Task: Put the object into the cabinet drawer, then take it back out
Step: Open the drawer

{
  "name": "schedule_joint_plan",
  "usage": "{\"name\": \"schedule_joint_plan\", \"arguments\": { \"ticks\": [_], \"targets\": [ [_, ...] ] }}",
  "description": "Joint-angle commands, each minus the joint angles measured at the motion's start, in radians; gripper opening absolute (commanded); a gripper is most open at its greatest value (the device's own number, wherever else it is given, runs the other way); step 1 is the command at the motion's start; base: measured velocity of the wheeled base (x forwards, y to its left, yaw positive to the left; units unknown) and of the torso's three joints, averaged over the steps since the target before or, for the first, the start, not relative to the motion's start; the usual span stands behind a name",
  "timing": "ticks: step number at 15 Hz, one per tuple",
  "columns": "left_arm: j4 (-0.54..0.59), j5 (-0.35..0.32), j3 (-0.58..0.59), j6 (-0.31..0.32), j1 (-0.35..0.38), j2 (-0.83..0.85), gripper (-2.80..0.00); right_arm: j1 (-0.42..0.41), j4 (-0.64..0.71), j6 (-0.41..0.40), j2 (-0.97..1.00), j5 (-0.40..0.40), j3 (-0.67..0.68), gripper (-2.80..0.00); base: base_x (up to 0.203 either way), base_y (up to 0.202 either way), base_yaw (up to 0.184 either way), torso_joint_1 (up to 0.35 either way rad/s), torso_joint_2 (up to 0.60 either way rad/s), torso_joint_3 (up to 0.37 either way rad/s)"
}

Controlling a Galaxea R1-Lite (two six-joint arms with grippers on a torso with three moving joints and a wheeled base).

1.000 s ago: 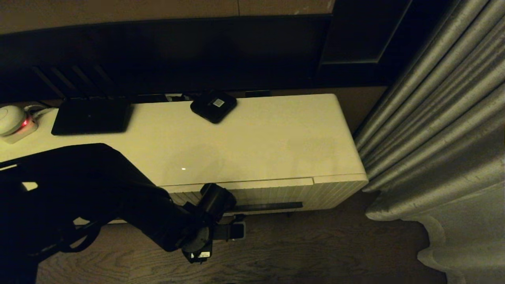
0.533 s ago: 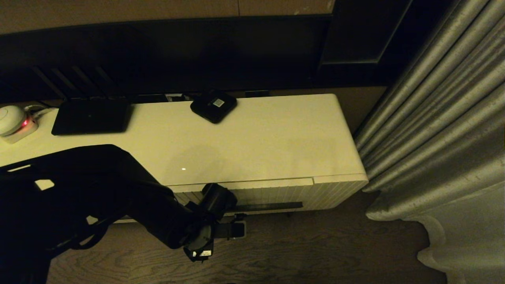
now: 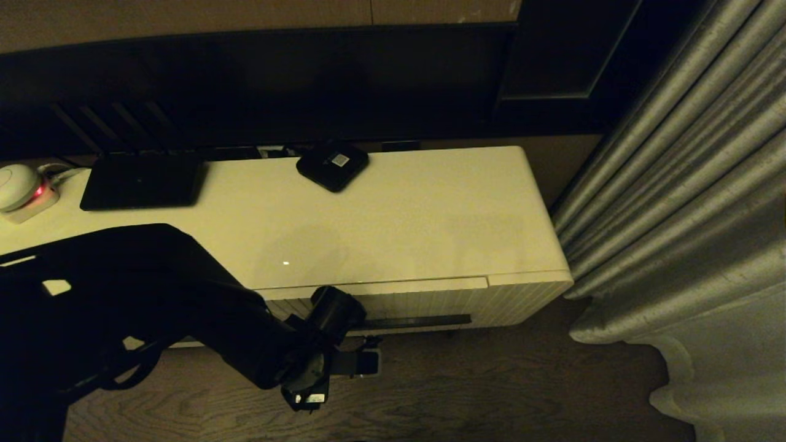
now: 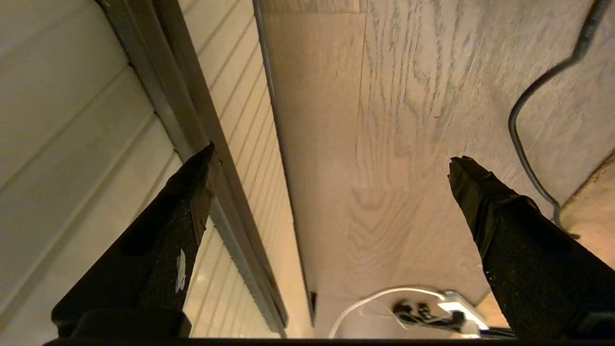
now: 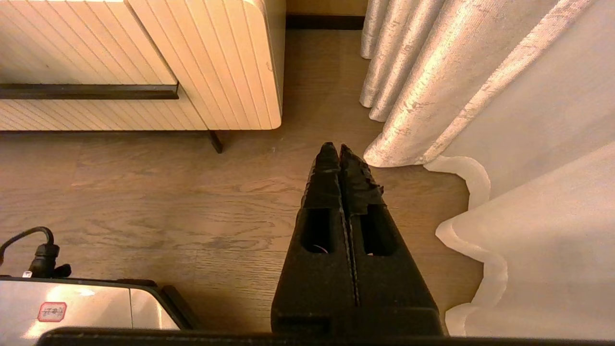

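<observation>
Cabinet drawer (image 3: 424, 302) at centre frame closed, umbrella nowhere visible, stage of task undeterminable; left gripper (image 4: 331, 163) spread wide and empty at the dark strip (image 3: 417, 320) low on the ribbed front, right gripper (image 5: 340, 151) clenched, parked over floor

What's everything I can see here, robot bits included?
cabinet: one, cream, against the wall
drawer: one, cream, ribbed, cabinet front, closed
router: one, black, cabinet top, left
box: one, black, white label, cabinet top, back
round device: one, white, red light, far left
curtain: one, grey, right
floor: wood, brown
left gripper: one, black, open, by the drawer front
right gripper: one, black, shut, above the floor
</observation>
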Motion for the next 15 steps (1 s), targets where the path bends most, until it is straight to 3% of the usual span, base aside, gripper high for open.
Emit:
{"name": "schedule_joint_plan", "arguments": {
  "ticks": [1,7,10,12,15],
  "targets": [
    [0.02,-0.023,0.005,0.009,0.0,-0.031,0.0,0.0,0.001,0.0,0.001,0.0,0.002,-2.8,0.0,0.0,0.0,0.0,0.0,0.0],
    [0.037,-0.029,0.026,0.009,-0.002,-0.053,0.0,0.0,-0.001,0.0,0.001,0.0,0.0,-2.8,0.0,0.0,0.0,0.0,0.0,0.0],
    [0.035,0.005,0.023,0.013,-0.006,-0.069,0.0,0.0,-0.001,0.0,0.001,0.0,0.0,-2.8,0.0,0.0,0.0,0.0,0.0,0.0],
    [0.03,0.079,0.028,0.02,-0.015,-0.077,0.0,0.0,0.0,0.0,0.001,0.0,0.001,-2.8,0.0,0.0,0.0,0.0,0.0,0.0],
    [0.029,0.083,0.02,0.018,-0.017,-0.064,0.0,0.0,-0.001,0.0,0.001,0.0,0.0,-2.8,0.0,0.0,0.0,0.0,0.0,0.0]
  ]
}}
